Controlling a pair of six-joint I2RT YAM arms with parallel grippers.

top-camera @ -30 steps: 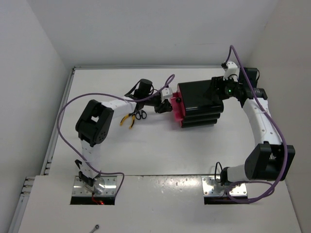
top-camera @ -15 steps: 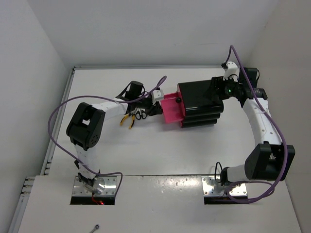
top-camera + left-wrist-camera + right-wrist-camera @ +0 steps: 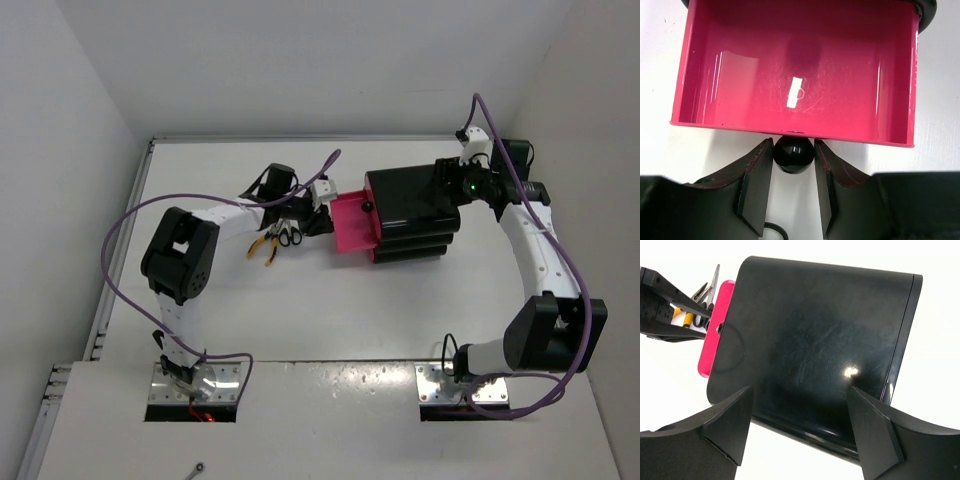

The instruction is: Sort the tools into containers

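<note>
— What has the left gripper (image 3: 793, 149) got?

— The round black knob (image 3: 793, 154) of a magenta-pink drawer (image 3: 790, 129). Its 2 fingers (image 3: 756, 182) press against the knob, 1 on each side, so the knob is pinched between them.

— And the drawer itself?

— It sticks partly out of the left face of the glossy black box (image 3: 410, 200), with its tray facing up. From overhead I cannot tell which of the stacked levels it belongs to.

— Where are the tools?

— 2 show on the white table (image 3: 300, 320), just left of the left gripper. They are the black-handled scissors (image 3: 288, 236) and, on their near-left side, the yellow-handled pliers (image 3: 262, 247). I cannot tell whether the 2 touch. Both lie outside the drawer, near it but apart from it. The left arm's wrist passes just behind them.

— The right gripper?

— The right gripper (image 3: 800, 390) hangs above the top of the black box, toward its far right part. Its 2 fingers are spread wide, and the box lid shows between them. I cannot tell whether the fingertips touch the lid.

— Anything else in its camera?

— Past the box's left edge is the pink drawer front. Beyond that are the tips of the tools and a bit of yellow handle.
</note>
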